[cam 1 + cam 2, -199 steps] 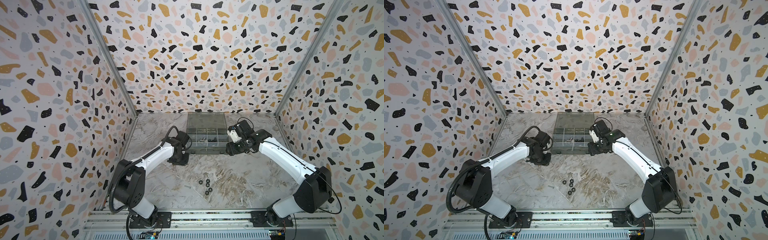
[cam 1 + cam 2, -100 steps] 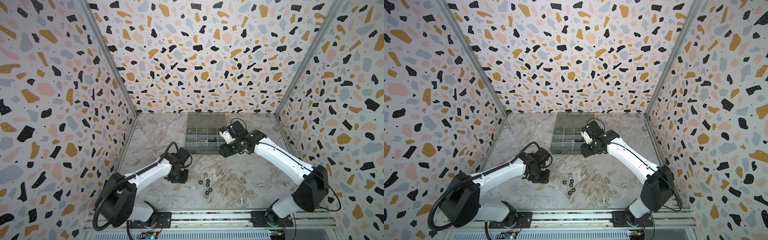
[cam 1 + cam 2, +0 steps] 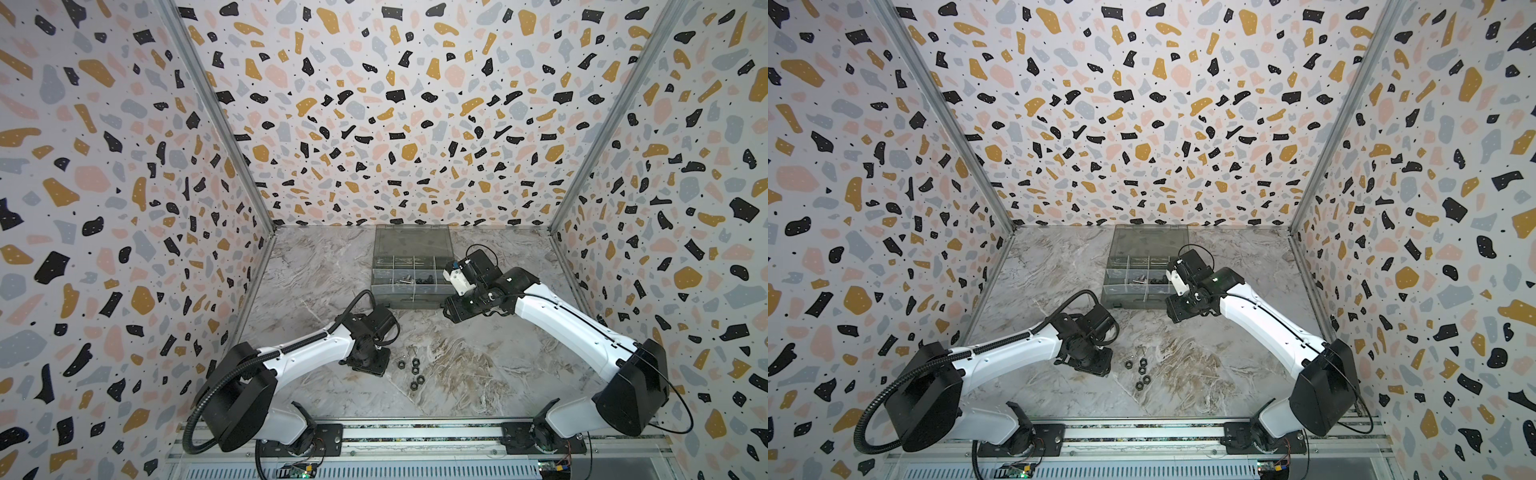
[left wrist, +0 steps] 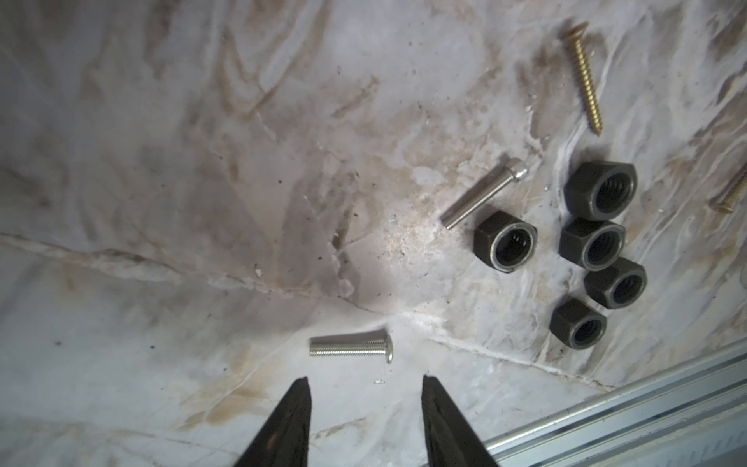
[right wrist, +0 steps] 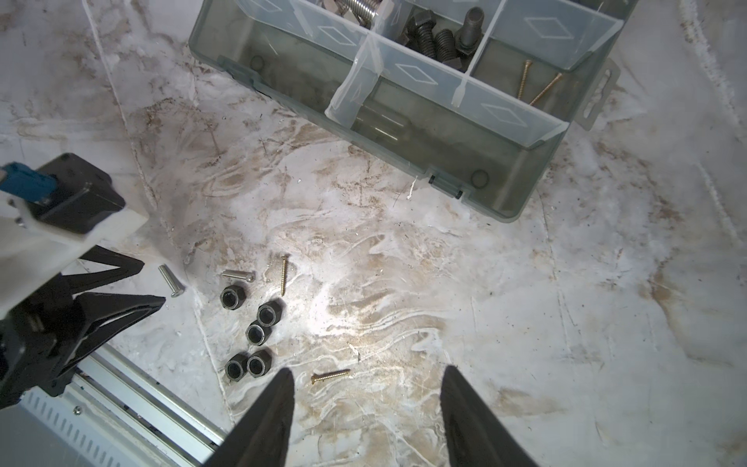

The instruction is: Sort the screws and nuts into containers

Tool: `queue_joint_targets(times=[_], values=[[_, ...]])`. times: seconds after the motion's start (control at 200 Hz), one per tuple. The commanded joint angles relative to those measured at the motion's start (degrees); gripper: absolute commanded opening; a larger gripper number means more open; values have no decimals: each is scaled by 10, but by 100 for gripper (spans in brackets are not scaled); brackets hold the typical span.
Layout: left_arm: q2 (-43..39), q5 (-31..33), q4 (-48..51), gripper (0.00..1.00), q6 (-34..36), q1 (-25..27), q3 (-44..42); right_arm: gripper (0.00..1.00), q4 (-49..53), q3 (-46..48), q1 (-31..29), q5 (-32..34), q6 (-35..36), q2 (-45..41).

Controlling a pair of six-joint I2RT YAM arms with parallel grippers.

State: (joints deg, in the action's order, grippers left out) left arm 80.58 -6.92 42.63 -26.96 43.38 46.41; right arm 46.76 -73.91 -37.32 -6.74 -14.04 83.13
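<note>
Several black nuts (image 4: 592,244) lie clustered on the marble floor, seen also in both top views (image 3: 413,370) (image 3: 1142,372). My left gripper (image 4: 366,380) hovers open beside them, empty, with a silver screw (image 4: 349,347) just ahead of its tips. A second silver screw (image 4: 483,198) and a brass screw (image 4: 584,77) lie near the nuts. My right gripper (image 5: 368,370) is open and empty in front of the containers (image 5: 404,101). A brass screw (image 5: 330,376) lies on the floor below its jaws. One compartment holds black bolts (image 5: 436,36), another brass screws (image 5: 537,85).
The grey organiser box (image 3: 409,274) stands at the back centre with its lid (image 3: 411,241) laid open behind it. An aluminium rail (image 4: 606,404) runs along the front edge close to the nuts. Patterned walls close in three sides.
My left arm has swung from beside the box toward the front, down over the loose parts, and its jaws have widened. My right gripper has drawn slightly back from the box.
</note>
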Motion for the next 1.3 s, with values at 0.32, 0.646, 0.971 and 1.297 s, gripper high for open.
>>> queue_joint_targets(times=[0.32,0.646,0.971,1.297], values=[[12,16,-8,57,15,3,-16,60,3,13,-1,17,-3,-33],[19,7,-39,62,15,6,-32,60,9,14,0,21,-4,-39],[36,6,-63,61,19,11,-42,60,17,5,-1,24,-8,-37],[48,-2,-70,58,21,12,-44,60,27,-2,-1,31,-11,-37]])
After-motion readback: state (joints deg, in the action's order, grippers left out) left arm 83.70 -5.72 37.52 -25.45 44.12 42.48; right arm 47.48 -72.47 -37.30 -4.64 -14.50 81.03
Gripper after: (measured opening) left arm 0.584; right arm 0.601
